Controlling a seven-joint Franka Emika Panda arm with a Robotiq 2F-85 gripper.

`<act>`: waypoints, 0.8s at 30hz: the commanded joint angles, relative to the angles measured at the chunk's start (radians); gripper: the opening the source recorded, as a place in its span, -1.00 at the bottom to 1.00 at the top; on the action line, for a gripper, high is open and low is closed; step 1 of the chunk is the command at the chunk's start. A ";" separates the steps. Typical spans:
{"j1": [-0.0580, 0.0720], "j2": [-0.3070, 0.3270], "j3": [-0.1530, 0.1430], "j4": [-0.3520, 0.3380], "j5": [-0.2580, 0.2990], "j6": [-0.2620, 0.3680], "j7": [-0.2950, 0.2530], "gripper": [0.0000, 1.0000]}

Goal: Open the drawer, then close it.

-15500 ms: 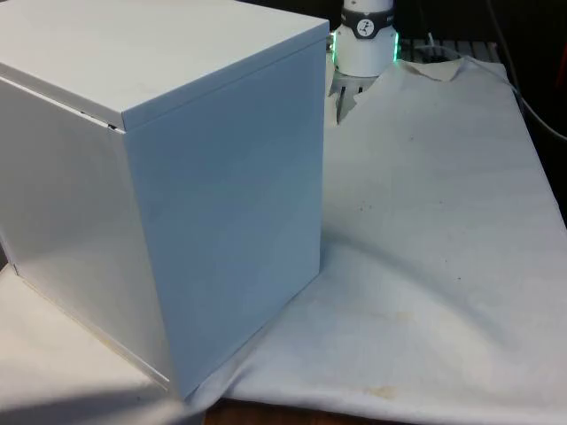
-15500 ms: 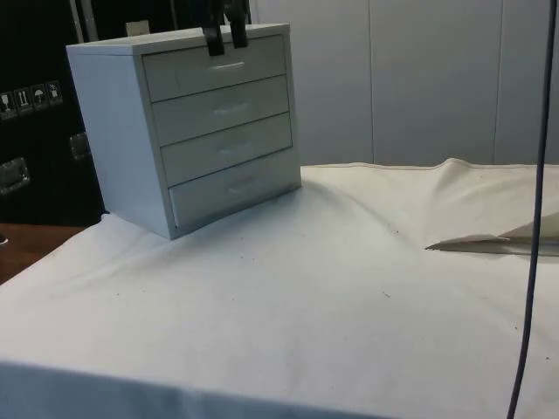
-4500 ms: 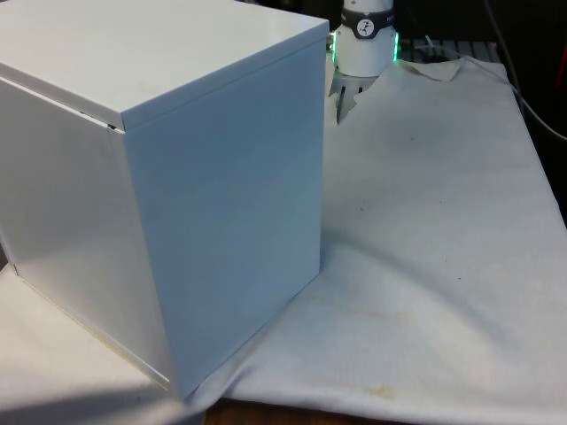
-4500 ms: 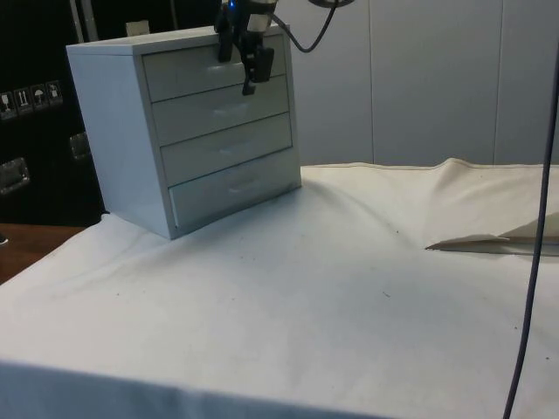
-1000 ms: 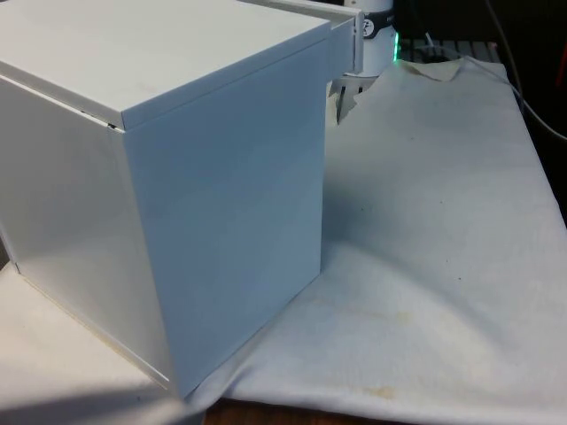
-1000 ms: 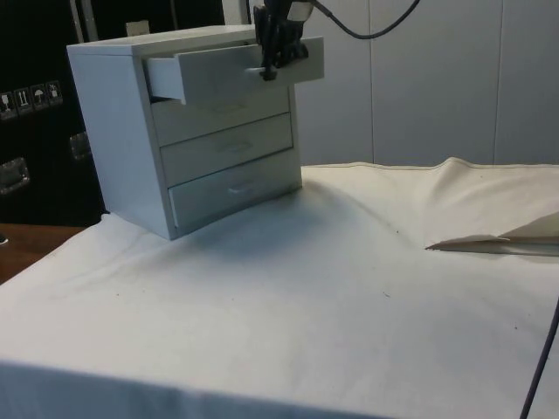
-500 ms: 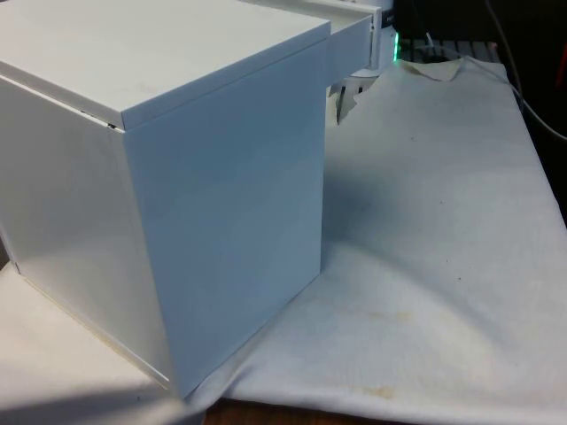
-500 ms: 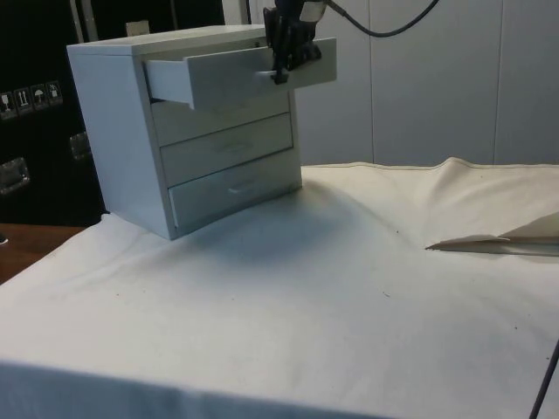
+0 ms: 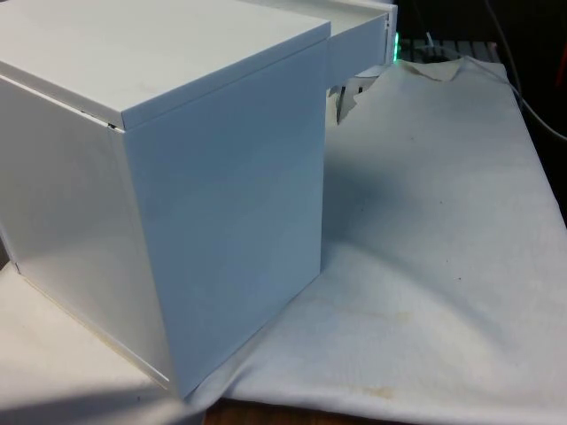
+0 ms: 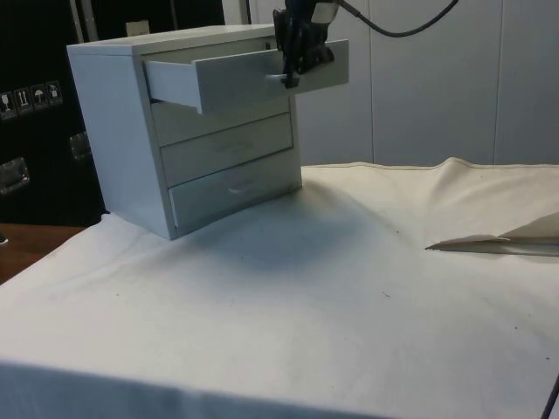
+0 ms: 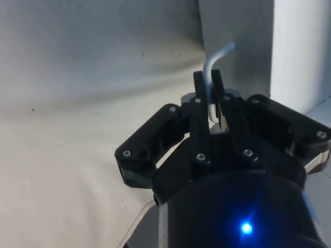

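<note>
A white chest of drawers stands on the cloth, its blank side turned to the front view. Its top drawer is pulled well out; in the front view the drawer's end juts past the chest's far corner. My black gripper reaches down from above and is shut on the top drawer's thin metal handle. In the wrist view the gripper pinches that bent white wire between its fingers. The three lower drawers are shut.
White cloth covers the table, with a raised fold at the side view's right. A dark cable trails from the arm. Open cloth lies on the front view's right of the chest.
Over the last second my gripper has drawn the top drawer further out of the chest. Several seconds back the drawer was shut.
</note>
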 commanded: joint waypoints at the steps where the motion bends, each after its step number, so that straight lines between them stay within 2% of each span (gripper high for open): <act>1: -0.006 -0.017 0.017 -0.010 -0.012 -0.018 0.020 -0.97; 7: -0.003 -0.026 0.043 -0.029 -0.029 -0.036 0.054 -0.97; 8: -0.001 -0.017 0.025 -0.020 -0.017 -0.027 0.027 -0.97; 9: -0.004 -0.026 0.046 -0.032 -0.040 -0.036 0.065 -0.97; 17: -0.003 -0.029 0.064 -0.053 -0.149 -0.042 0.174 -0.97; 18: -0.001 -0.017 0.049 -0.046 -0.143 -0.029 0.158 -0.97; 19: -0.002 -0.030 0.066 -0.055 -0.160 -0.043 0.184 -0.97; 24: -0.001 -0.031 0.082 -0.063 -0.218 -0.052 0.247 -0.97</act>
